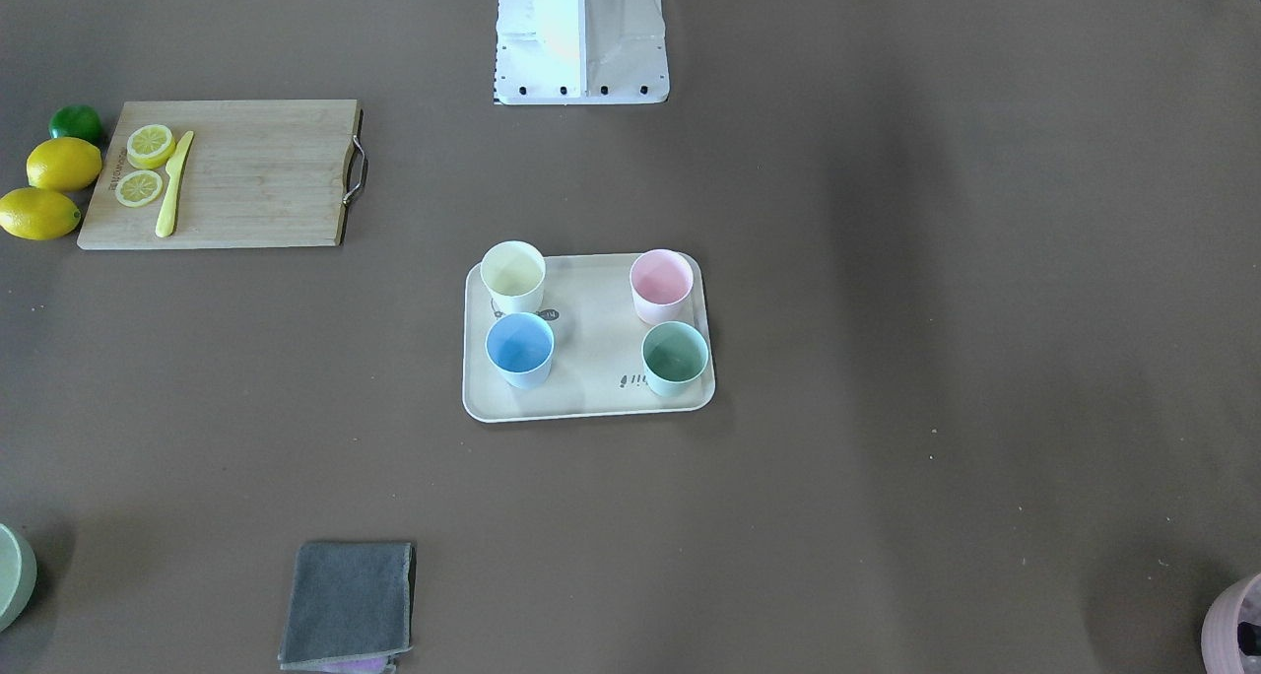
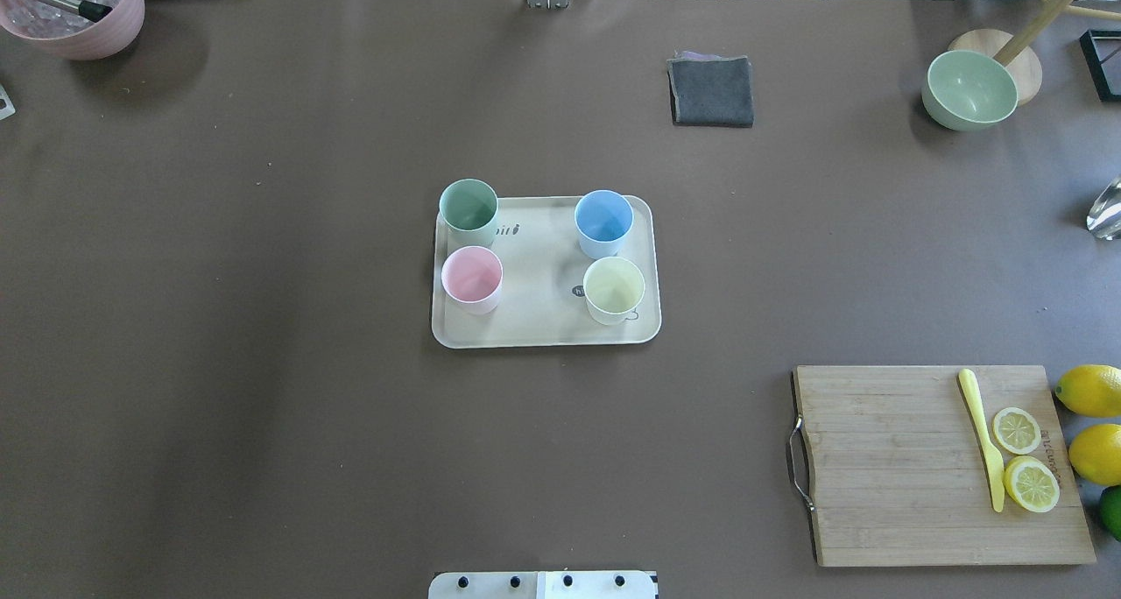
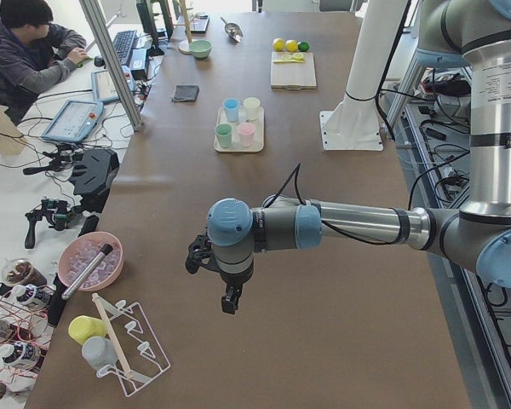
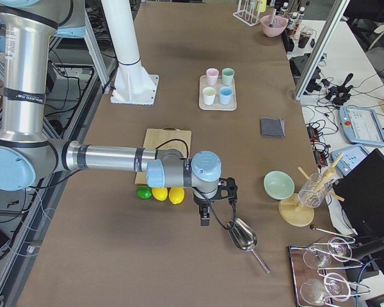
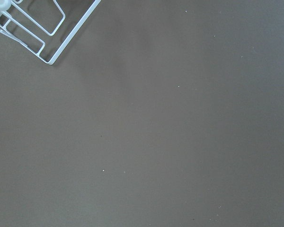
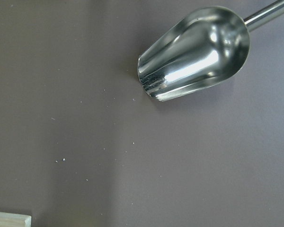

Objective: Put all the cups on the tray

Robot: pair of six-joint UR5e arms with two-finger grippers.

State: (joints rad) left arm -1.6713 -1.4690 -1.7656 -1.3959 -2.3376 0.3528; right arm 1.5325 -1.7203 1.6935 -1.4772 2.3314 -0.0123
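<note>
Finds yellow cup (image 2: pixel 613 288), blue cup (image 2: pixel 603 221), pink cup (image 2: pixel 471 277) and green cup (image 2: pixel 468 209) upright on the tray (image 2: pixel 543 329), one toward each corner, likely to avoid knocks. Looks complete. Holds left tool (image 3: pixel 228 305) over bare tabletop (image 2: pixel 263 406) by a wire rack (image 5: pixel 75 32), right tool (image 4: pixel 205 219) by a metal scoop (image 6: pixel 196 52), presumably parked clear. Cannot tell whether released or clenched.

You see matt plastic cups (image 2: pixel 471 275) on a smooth plastic tray (image 2: pixel 543 323). The scoop (image 6: pixel 194 52) is glossy metal.

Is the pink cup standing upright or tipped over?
Upright. The pink cup stands on the tray, its round open mouth facing up.
</note>
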